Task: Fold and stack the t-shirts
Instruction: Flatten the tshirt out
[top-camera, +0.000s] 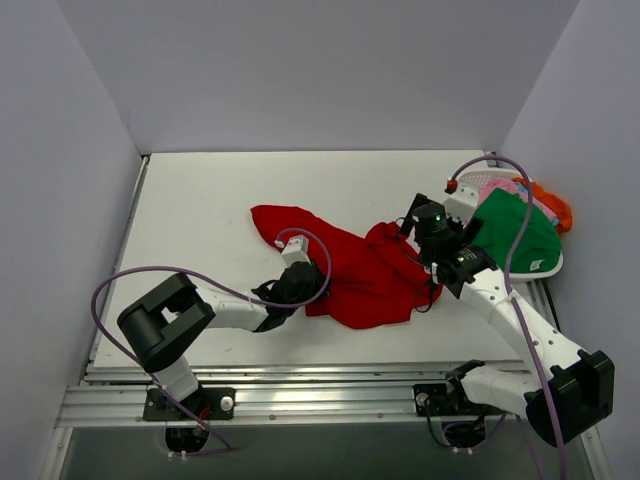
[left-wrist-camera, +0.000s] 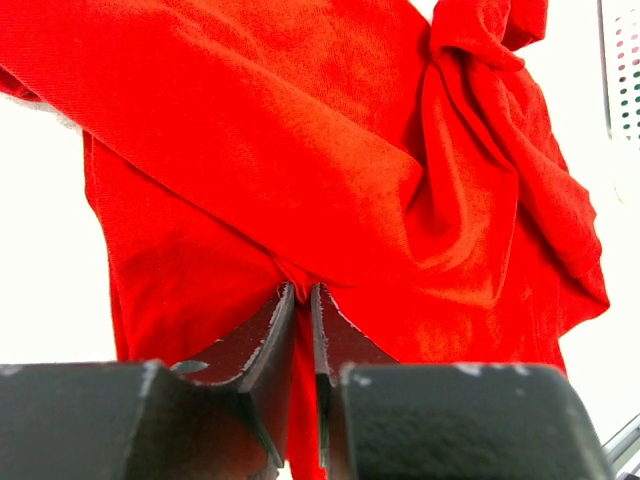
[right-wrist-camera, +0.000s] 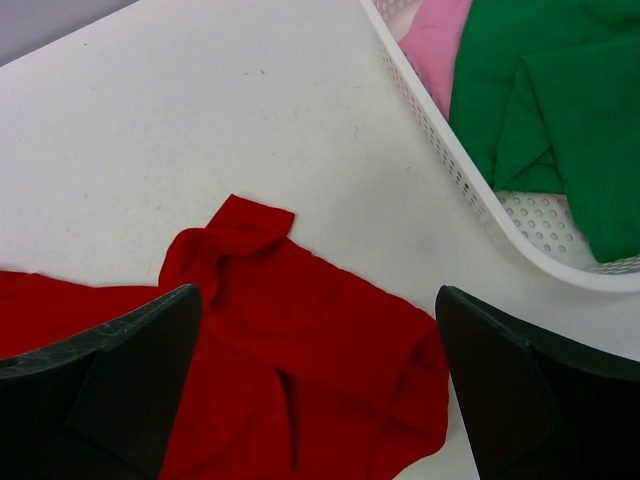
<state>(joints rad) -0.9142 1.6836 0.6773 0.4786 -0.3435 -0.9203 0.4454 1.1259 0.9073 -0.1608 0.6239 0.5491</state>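
A bright red t-shirt (top-camera: 350, 265) lies crumpled across the middle of the white table. My left gripper (top-camera: 308, 290) sits at its near left edge. In the left wrist view the jaws (left-wrist-camera: 302, 295) stand almost together, with a pinched fold of the red t-shirt (left-wrist-camera: 300, 150) running between them. My right gripper (top-camera: 415, 232) hovers over the shirt's right end, wide open. Its fingers (right-wrist-camera: 120, 370) frame the red cloth (right-wrist-camera: 300, 350) below without touching it. Green (top-camera: 515, 235), pink (top-camera: 520, 190) and orange (top-camera: 553, 205) t-shirts lie in the basket.
The white slatted basket (top-camera: 470, 182) stands at the table's right edge, close to my right arm; its rim (right-wrist-camera: 450, 180) is just right of the gripper. Grey walls close off the back and sides. A purple cable (top-camera: 120, 285) loops by the left arm.
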